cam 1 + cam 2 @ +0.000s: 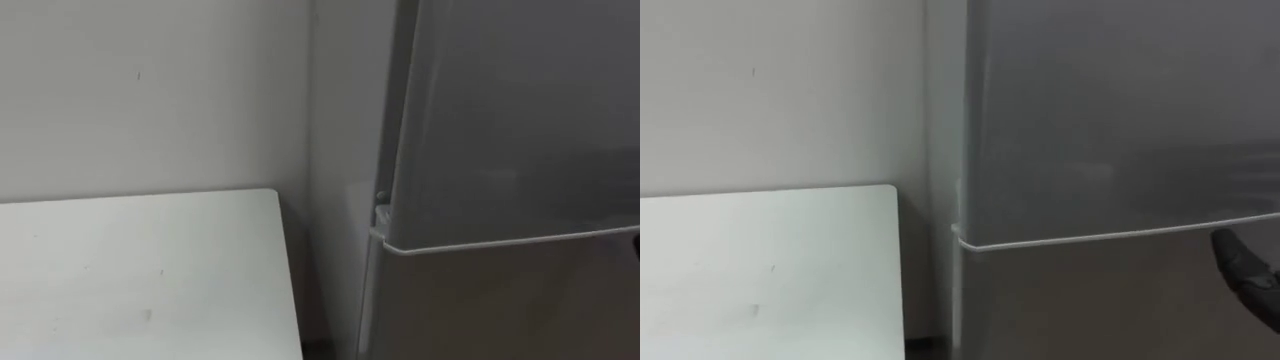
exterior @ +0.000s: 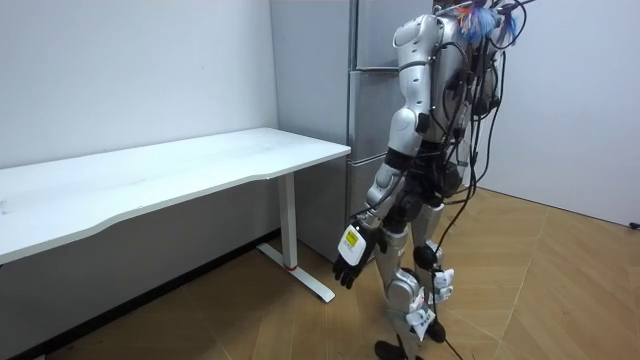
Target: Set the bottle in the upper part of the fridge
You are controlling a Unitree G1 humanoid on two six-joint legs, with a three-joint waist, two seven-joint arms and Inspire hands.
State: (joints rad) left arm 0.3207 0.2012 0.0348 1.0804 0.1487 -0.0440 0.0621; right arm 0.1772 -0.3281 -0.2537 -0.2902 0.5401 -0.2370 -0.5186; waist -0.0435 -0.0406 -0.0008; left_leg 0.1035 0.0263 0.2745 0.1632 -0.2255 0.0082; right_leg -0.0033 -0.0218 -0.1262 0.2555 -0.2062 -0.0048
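The robot stands upright on the wood floor (image 2: 530, 290) facing the grey fridge (image 1: 500, 120), just beside the short end of the white desk (image 1: 140, 270), which lies to its left against the pale wall (image 1: 150, 90). The desk's far right corner sits close to the fridge's side, with a narrow gap between them. The upper door (image 1: 1120, 120) and the lower door (image 1: 1090, 300) both lie flush with the fridge body, a thin light seam running between them. The right hand (image 1: 1243, 268) enters at the lower right edge of the right eye view as a dark shape in front of the lower door, its tip just below the seam; whether it is spread or closed cannot be told. The left hand (image 2: 352, 262) hangs at the robot's side beyond the desk's end, loosely relaxed and holding nothing. Where the bottle is cannot be told.
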